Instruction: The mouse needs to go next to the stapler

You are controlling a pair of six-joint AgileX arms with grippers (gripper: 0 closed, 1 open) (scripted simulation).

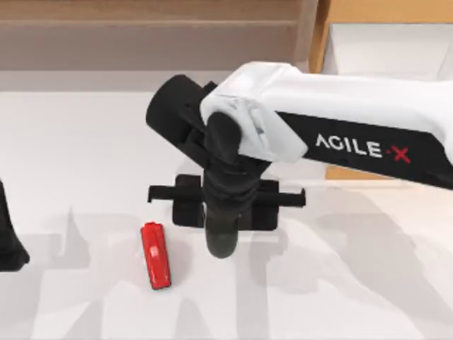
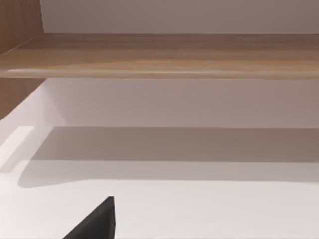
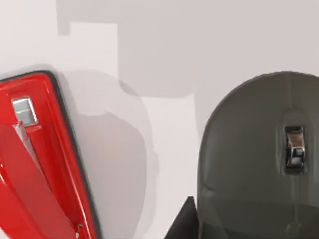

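Mouse [image 1: 221, 237], smooth dark oval, beside glossy red stapler [image 1: 156, 255], held in right jaws

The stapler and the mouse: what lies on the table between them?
Nothing. Between the stapler and the mouse there is bare white table with shadow only, as the right wrist view shows; the top view shows the same gap.

Mouse [image 1: 221, 237] just right of stapler [image 1: 156, 256], apart, held above table [image 1: 354, 283] in right gripper.
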